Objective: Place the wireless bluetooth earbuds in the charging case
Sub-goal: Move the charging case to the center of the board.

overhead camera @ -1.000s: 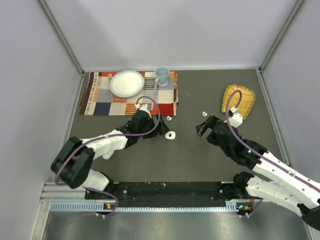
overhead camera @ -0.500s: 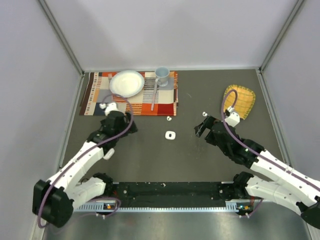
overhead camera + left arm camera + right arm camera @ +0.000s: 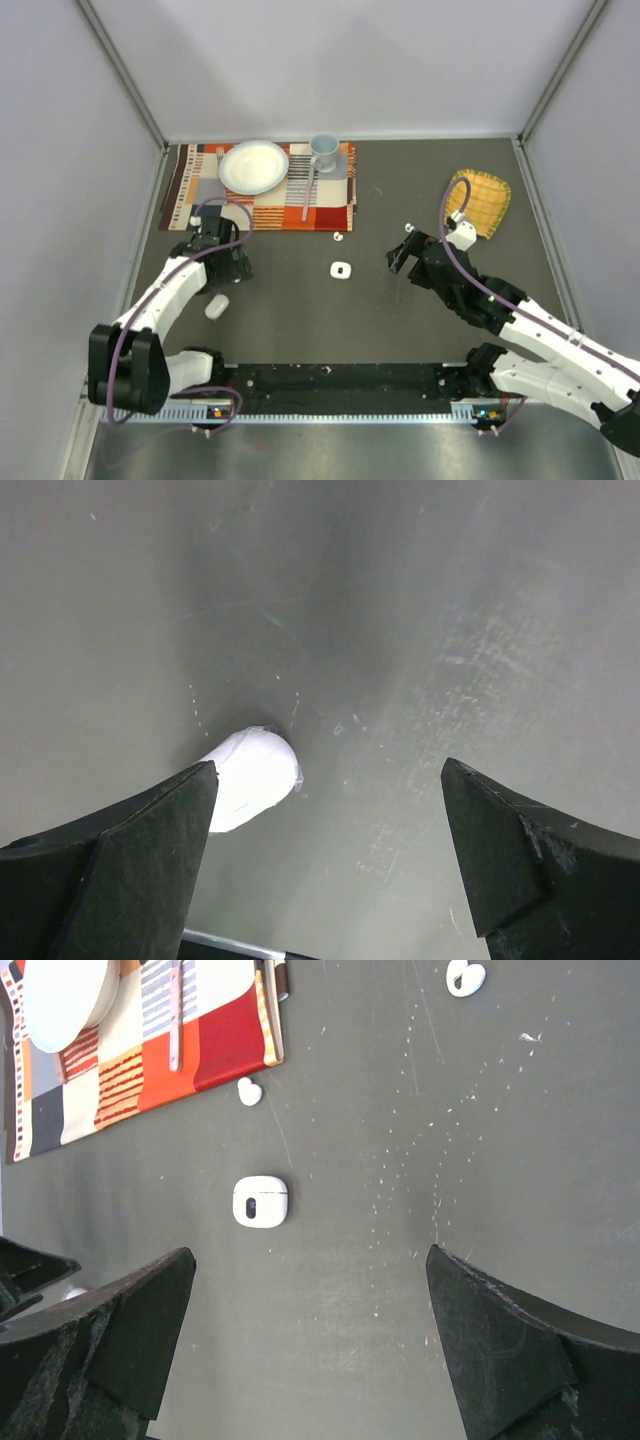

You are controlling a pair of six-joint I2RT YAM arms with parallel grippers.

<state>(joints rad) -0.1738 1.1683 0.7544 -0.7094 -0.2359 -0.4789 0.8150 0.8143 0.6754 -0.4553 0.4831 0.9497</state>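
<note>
Landmark: patterned placemat (image 3: pixel 260 190) at the far left of the dark table (image 3: pixel 330 320).

Charging case (image 3: pixel 342 270): on bare table, just off the placemat's near right corner, touching nothing. The right wrist view shows a small dark mark on its top. Whether the lid is open cannot be told.

Earbud (image 3: pixel 338 237): just off the placemat's near edge at that same corner, between placemat and case. Second earbud (image 3: pixel 408 228): farther right of the placemat, apart from the first. Both are too small in the overhead view to make out stems.

Left gripper (image 3: pixel 232 268): near the placemat's near left edge, jaws spread wide, nothing between them. Its wrist view shows a white rounded object (image 3: pixel 255 770) on the table, partly hidden behind one finger; what it is cannot be told.

Right gripper (image 3: pixel 402 252): right of the placemat, near the second earbud, jaws spread wide and holding nothing. Its arm is cut off at the overhead view's lower right corner.

On the placemat: plate (image 3: pixel 253 166), cup (image 3: pixel 323 150), spoon (image 3: pixel 308 185). Woven yellow mat (image 3: pixel 477 200): well to the right of the placemat.
</note>
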